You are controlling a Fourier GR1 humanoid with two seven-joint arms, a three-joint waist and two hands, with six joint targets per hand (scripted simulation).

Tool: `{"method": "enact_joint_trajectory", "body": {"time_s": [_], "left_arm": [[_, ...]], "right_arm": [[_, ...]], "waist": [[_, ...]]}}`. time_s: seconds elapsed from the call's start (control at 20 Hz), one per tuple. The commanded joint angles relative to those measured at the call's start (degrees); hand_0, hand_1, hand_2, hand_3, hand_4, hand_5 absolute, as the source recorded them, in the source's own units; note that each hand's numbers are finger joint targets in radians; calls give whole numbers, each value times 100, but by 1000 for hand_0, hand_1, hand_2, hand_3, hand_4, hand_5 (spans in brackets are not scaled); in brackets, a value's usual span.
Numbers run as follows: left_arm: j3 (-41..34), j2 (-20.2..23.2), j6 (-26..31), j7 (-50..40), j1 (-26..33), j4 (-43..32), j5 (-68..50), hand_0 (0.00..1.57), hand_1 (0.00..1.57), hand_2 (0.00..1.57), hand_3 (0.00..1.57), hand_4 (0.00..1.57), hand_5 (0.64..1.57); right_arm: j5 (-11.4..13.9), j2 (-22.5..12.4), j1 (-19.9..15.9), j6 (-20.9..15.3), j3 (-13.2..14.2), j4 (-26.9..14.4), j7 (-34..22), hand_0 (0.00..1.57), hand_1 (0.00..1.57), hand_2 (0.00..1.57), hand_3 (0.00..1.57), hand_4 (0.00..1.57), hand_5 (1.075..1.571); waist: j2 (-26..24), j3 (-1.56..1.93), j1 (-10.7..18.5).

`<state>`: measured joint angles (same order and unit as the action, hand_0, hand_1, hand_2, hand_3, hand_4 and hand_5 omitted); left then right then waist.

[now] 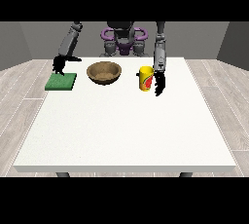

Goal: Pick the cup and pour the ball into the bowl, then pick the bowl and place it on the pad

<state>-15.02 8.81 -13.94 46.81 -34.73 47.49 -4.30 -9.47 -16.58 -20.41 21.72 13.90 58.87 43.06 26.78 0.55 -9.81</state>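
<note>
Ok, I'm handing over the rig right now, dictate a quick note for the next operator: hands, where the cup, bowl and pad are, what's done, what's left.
Hand at the view's right: right beside the yellow cup, on its right; whether it grips yet is unclear.
Hand at the view's left: above the far edge of the green pad, holding nothing.
Wooden bowl: upright on the table between pad and cup.
Ball: not visible, presumably inside the cup.
Done: approach to the cup only.
Left: grasp the cup, pour the ball into the bowl, then move the bowl onto the pad.
</note>
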Motion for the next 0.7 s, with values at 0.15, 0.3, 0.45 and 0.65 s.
{"method": "enact_joint_trajectory", "body": {"time_s": [0.15, 0.3, 0.45, 0.65], "left_arm": [[-245, -60, -1001, 258, 55, -101, 207, 1368, 1368, 1571, 1571, 1193, 1527], [-176, 101, -1106, -335, 45, 260, 276, 1374, 1374, 1571, 1571, 1212, 1531], [470, -22, -1954, -921, 168, 429, 1187, 1390, 1390, 1571, 1571, 1228, 1534], [979, 394, -2601, -1832, 3, 413, 2220, 1396, 1396, 1571, 1571, 1245, 1532]], "right_arm": [[-259, -599, -132, 398, 253, 8, -133, 0, 0, 209, 0, 110, 1548], [-214, -655, -145, 507, 195, -248, -42, 0, 0, 259, 0, 163, 1550], [-110, -234, -441, 168, -63, -517, -401, 0, 0, 277, 0, 217, 1554], [-89, -389, -615, 373, -78, -942, -524, 0, 0, 231, 174, 268, 1552]], "waist": [[440, -57, -474], [389, -48, -560], [-270, -40, -510], [-707, -30, -622]]}}
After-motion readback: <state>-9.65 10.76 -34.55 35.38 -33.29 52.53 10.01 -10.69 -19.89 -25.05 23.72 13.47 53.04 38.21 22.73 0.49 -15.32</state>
